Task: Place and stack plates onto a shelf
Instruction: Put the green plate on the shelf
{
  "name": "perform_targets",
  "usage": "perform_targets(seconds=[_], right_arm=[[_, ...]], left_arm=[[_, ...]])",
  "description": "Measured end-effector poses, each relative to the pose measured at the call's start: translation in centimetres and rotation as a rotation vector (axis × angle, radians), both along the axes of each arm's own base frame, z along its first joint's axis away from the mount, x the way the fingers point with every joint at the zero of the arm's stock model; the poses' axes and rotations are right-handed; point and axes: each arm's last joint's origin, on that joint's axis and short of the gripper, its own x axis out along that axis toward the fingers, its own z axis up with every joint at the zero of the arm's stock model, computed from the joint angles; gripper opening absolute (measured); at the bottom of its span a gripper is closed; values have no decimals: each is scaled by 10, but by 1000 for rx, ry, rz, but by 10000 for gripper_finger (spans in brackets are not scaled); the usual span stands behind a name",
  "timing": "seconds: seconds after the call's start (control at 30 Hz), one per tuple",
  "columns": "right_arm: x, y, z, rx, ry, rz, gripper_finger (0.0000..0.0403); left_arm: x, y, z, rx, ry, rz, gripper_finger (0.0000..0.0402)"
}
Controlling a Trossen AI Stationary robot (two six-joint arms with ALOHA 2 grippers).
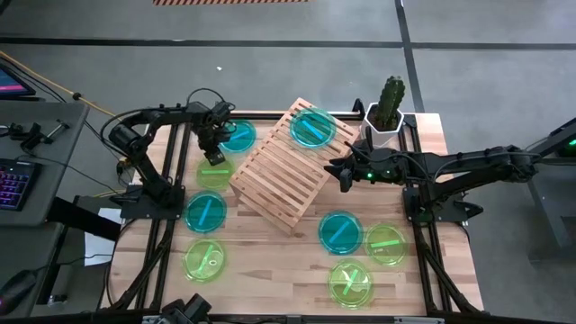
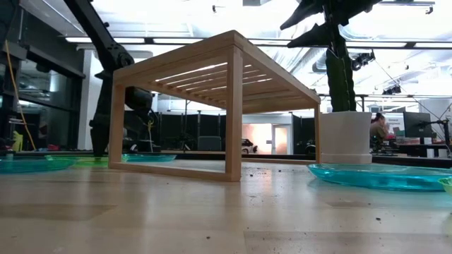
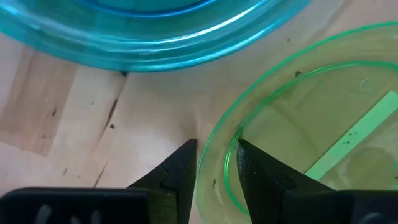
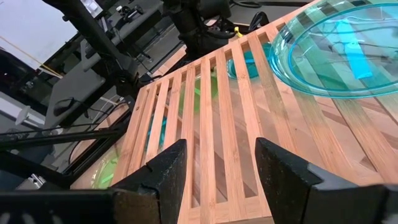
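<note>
I have the left gripper down on the lime-green plate, fingers narrow and straddling its rim, one inside, one outside, so an edge pinch can lift it. A teal plate lies just beyond. The right gripper hovers part open and empty over the slatted shelf, beside the teal plate on the shelf.

1. A grey concrete floor surrounds the table, crossed by dark lines.
2. A red-striped marking lies on the floor at the far edge of the high view.
3. A grey desk stands beyond the table's left edge, with a backlit keyboard on it.
4. Bright ceiling light strips run overhead.
5. Dark partitions line the far room, around a lit doorway.
</note>
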Motion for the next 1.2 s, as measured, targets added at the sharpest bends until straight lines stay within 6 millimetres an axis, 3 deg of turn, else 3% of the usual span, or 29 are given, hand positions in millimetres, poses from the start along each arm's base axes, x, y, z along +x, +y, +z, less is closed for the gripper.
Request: perform_targets(seconds=[0.17, 0.4, 0.6, 1.0, 1.2], right_arm=[[0, 0, -1, -4, 6, -16, 171], [-1, 0, -1, 2, 11, -18, 171], [-1, 0, -2, 5, 20, -19, 171], [-2, 0, -4, 4, 42, -18, 171], [-2, 0, -4, 2, 48, -17, 171]], left_arm=[[0, -1, 1, 8, 0, 1, 94], [2, 4, 15, 27, 3, 15, 8], [5, 11, 36, 7, 23, 30, 2], [7, 19, 106, -23, 170, 24, 0], [8, 31, 155, 177, 137, 118, 0]])
